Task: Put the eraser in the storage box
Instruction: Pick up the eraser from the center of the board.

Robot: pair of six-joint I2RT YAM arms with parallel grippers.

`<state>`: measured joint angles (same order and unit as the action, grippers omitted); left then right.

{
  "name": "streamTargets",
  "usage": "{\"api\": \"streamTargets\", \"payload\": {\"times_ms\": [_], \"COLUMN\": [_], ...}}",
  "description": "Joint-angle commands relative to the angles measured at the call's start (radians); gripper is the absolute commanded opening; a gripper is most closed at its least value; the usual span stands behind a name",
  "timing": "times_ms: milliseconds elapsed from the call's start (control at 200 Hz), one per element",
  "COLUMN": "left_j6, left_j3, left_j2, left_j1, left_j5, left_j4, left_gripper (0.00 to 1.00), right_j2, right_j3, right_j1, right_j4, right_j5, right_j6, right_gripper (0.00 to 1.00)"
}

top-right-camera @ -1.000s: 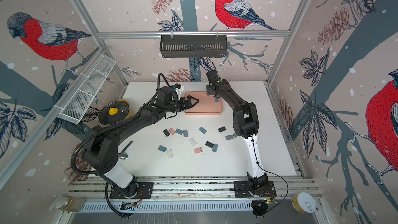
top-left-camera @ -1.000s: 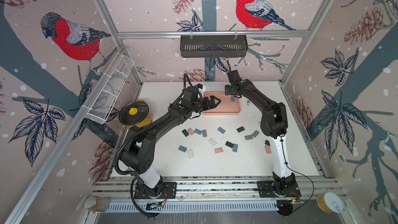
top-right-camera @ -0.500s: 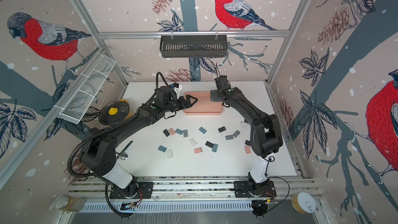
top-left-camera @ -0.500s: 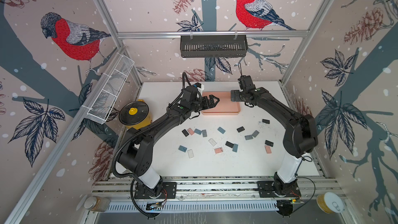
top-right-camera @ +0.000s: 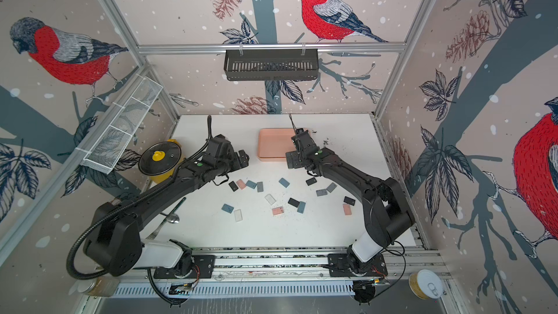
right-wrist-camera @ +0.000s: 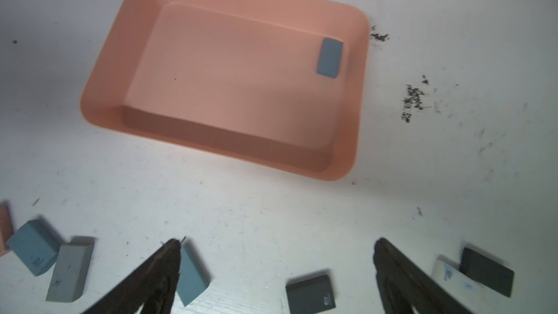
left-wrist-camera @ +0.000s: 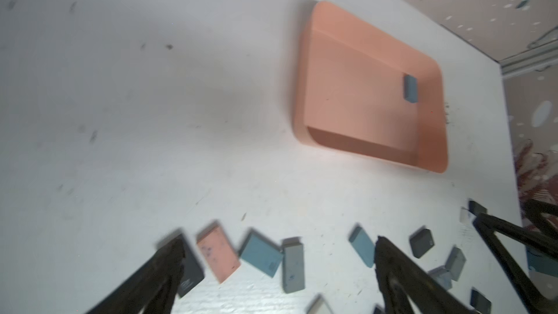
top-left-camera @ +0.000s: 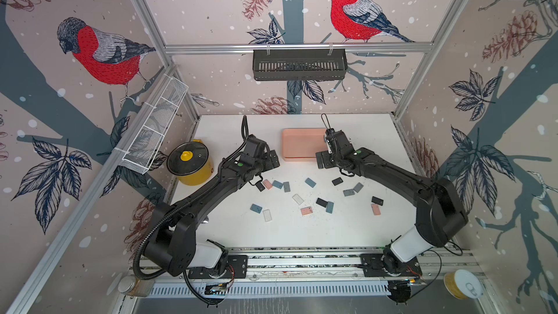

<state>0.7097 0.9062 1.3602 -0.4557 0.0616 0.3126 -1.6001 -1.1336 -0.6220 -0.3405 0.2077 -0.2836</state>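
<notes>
Since a second ago, the right gripper has drawn back from above the box to its near side. The left gripper has backed off the box's end. Both have their jaws wide apart and hold nothing. A blue eraser lies flat in a corner of the box. Other erasers are scattered on the table.

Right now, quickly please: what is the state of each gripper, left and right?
Left gripper: open, holding nothing.
Right gripper: open, holding nothing.
</notes>
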Motion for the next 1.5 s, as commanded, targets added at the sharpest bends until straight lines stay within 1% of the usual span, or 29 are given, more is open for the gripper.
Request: {"api": "streamTargets", "payload": {"times_ms": [0, 175, 330, 390, 440, 480, 520, 770, 1066, 1186, 1496], "left_j6": [0.045, 0.097, 0.123, 0.118, 0.096, 0.079, 0.072, 0.038, 0.006, -0.003, -0.027], "left_j3": [-0.07, -0.136, -0.166, -0.167, -0.168, -0.168, -0.167, -0.153, -0.094, -0.068, -0.011], "left_j2": [-0.042, -0.064, -0.044, -0.025, -0.012, -0.001, 0.009, 0.082, 0.196, 0.231, 0.325], "left_j1": [0.008, 0.009, 0.009, 0.008, 0.006, 0.007, 0.007, -0.001, -0.043, -0.043, -0.032], "left_j5": [0.051, 0.101, 0.118, 0.108, 0.089, 0.068, 0.062, 0.053, 0.12, 0.158, 0.184], "left_j4": [0.062, 0.103, 0.111, 0.111, 0.099, 0.085, 0.081, 0.077, 0.125, 0.152, 0.184], "left_gripper": [0.97, 0.97, 0.95, 0.91, 0.83, 0.8, 0.78, 0.78, 0.77, 0.76, 0.75], "right_j2": [-0.021, -0.068, -0.072, -0.071, -0.065, -0.054, -0.04, 0.017, 0.061, 0.073, 0.137], "right_j3": [0.012, 0.02, 0.049, 0.056, 0.065, 0.076, 0.093, 0.151, 0.189, 0.196, 0.238], "right_j1": [-0.063, -0.158, -0.197, -0.211, -0.219, -0.224, -0.226, -0.223, -0.208, -0.2, -0.182], "right_j4": [0.068, 0.095, 0.139, 0.144, 0.147, 0.155, 0.165, 0.173, 0.183, 0.183, 0.193], "right_j5": [0.008, 0.01, -0.017, -0.009, -0.005, -0.001, 0.002, 0.023, 0.045, 0.058, 0.069], "right_j6": [0.017, -0.003, -0.033, -0.041, -0.047, -0.052, -0.057, -0.061, -0.07, -0.075, -0.081], "right_gripper": [0.99, 0.99, 0.99, 0.99, 0.99, 0.99, 0.99, 0.99, 0.99, 0.99, 0.99]}}
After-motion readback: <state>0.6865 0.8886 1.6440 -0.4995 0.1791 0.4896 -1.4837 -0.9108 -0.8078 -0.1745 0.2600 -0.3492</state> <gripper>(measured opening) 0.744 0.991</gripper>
